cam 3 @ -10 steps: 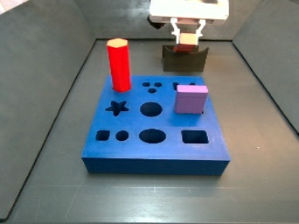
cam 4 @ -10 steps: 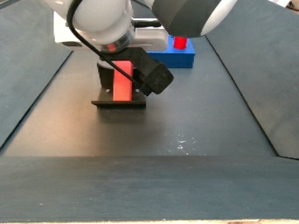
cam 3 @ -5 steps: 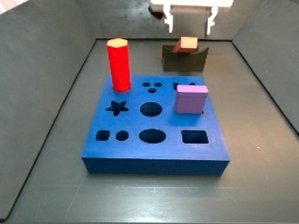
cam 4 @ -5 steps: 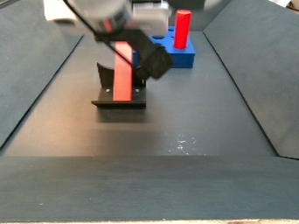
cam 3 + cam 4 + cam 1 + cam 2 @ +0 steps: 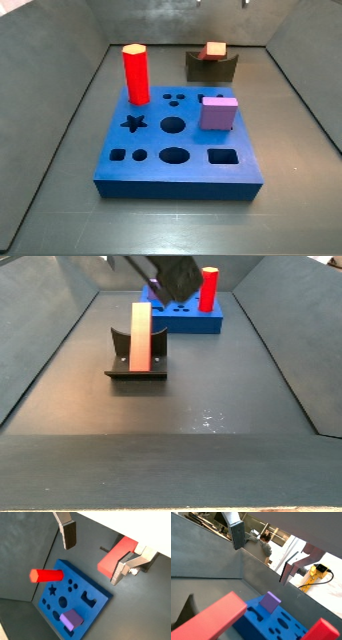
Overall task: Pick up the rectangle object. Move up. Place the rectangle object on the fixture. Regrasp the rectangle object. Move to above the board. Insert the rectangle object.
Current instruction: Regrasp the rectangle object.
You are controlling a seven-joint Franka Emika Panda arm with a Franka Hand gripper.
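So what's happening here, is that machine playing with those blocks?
Sort of. The gripper hangs open above the floor, holding nothing. The long salmon-red rectangle object stands leaning in the dark fixture, apart from the fingers. Beyond it lies the blue board, with a red hexagonal pillar and a lilac cube already standing in it. The block has yet to be grasped again and put into the board.

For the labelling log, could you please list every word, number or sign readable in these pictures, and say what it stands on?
None: no readable text in any view.
The blue board, the salmon-red rectangle object leaning in the fixture, the red pillar and the lilac cube are all unmarked.
The open tool, above the rectangle object, shows no label.
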